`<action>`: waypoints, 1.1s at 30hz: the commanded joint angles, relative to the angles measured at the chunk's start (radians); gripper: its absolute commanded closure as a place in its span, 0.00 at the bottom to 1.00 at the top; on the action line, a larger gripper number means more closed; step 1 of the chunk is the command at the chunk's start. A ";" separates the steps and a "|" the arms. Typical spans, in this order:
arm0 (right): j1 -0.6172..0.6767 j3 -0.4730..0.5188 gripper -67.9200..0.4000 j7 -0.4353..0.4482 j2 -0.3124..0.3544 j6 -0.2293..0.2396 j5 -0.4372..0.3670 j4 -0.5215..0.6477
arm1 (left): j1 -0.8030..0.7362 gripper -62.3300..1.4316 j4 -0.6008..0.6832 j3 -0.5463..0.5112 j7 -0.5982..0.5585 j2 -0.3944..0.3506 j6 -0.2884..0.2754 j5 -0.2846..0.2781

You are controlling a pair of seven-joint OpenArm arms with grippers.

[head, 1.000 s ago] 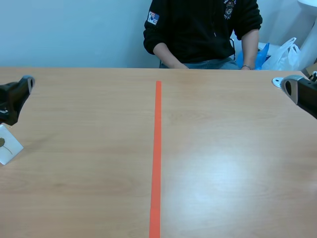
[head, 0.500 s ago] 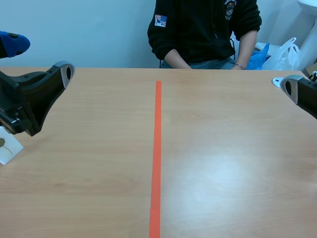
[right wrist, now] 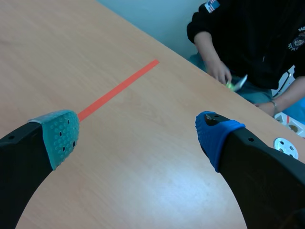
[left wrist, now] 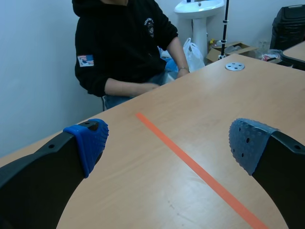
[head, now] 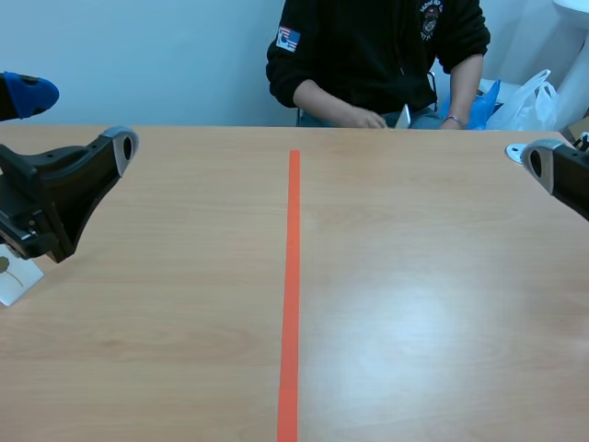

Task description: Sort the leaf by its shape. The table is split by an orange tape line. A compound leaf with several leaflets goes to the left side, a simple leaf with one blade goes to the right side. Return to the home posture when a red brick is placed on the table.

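Observation:
No leaf lies on the table. Across the table a person's hand (head: 368, 119) holds a small pale, leaf-like thing (head: 403, 116) at the far edge, just right of the tape line; the right wrist view shows that pale thing (right wrist: 239, 82) with a yellow-green bit beside it. My left gripper (head: 78, 118) hangs raised over the left side, open and holding nothing, and the left gripper (left wrist: 167, 143) looks out toward the tape. My right gripper (right wrist: 138, 131) is open too, with bare tabletop under it. Only the tip of the right arm (head: 560, 173) shows at the right edge.
An orange tape line (head: 291, 295) splits the wooden table down the middle. A small white block (head: 14, 276) sits at the left edge under my left arm. A round metal disc (head: 515, 152) lies at the far right. A white plastic bag (head: 534, 97) stands behind the table.
My left arm rose and swung into view from the left edge, then settled. The person's hands came up to the far table edge with a small pale thing. The right arm stayed still.

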State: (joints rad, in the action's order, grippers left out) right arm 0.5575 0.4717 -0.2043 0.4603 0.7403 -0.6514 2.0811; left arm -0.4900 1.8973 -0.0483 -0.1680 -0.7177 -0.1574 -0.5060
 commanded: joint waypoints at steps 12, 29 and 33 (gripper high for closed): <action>-0.012 0.019 0.26 0.015 0.014 0.005 -0.007 -0.003 | 0.005 0.12 0.004 0.002 -0.015 0.008 0.005 -0.006; -0.012 0.019 0.26 0.015 0.014 0.005 -0.007 -0.003 | 0.005 0.12 -0.007 0.002 -0.014 0.011 0.005 -0.006; -0.012 0.019 0.26 0.015 0.014 0.005 -0.007 -0.003 | 0.005 0.12 -0.019 0.003 -0.014 0.026 0.005 -0.006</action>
State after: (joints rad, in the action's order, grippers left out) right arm 0.5575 0.4717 -0.2047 0.4603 0.7403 -0.6514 2.0811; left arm -0.4896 1.8763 -0.0483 -0.1680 -0.7048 -0.1574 -0.5060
